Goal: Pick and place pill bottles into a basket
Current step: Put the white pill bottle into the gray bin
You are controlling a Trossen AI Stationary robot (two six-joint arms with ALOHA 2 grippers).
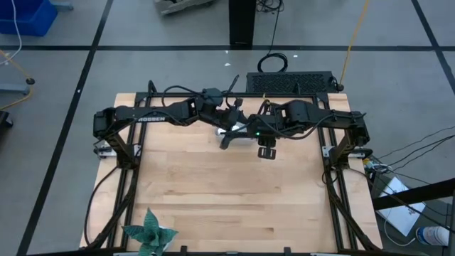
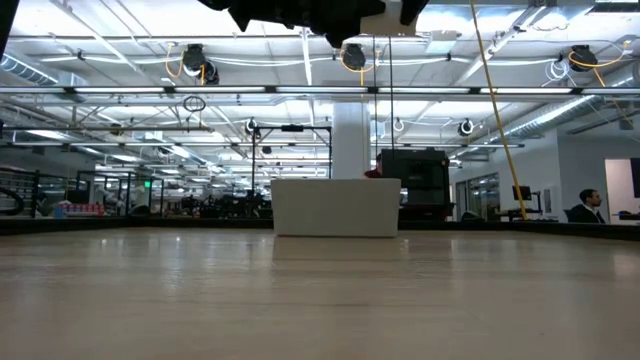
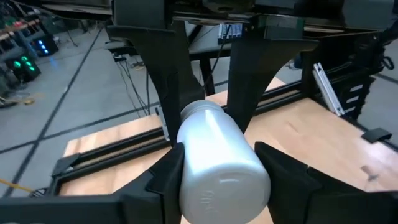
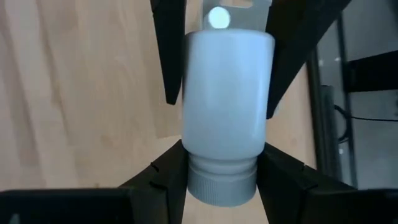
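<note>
One white pill bottle [image 3: 217,155] is held between both grippers, high over the far middle of the table. My left gripper [image 3: 221,177] is shut on its base end, and my right gripper [image 4: 221,177] is shut on its cap end. In the high view the two grippers meet [image 1: 240,131] with the arms over the bottle. The pale basket [image 2: 335,207] stands on the table in the low view, below the arms. Another bottle shows in the basket. My left gripper pinches the bottle's body near its base [image 3: 186,180] between its two fingers, one finger on each side. The fingers lie along the bottle, coming from the table's left. The bottle is lifted clear. My right gripper pinches the bottle at its neck and ribbed cap [image 4: 221,183] between its two fingers. The fingers lie across the bottle, pointing mostly down. The bottle is clear of the table.
A green star-shaped paper plant [image 1: 149,233] stands at the table's near left corner. Bare wood [image 1: 227,192] lies in the middle and near part of the table. Black frame rails [image 1: 334,178] run along the table's sides. A person [image 2: 588,205] sits in the room beyond.
</note>
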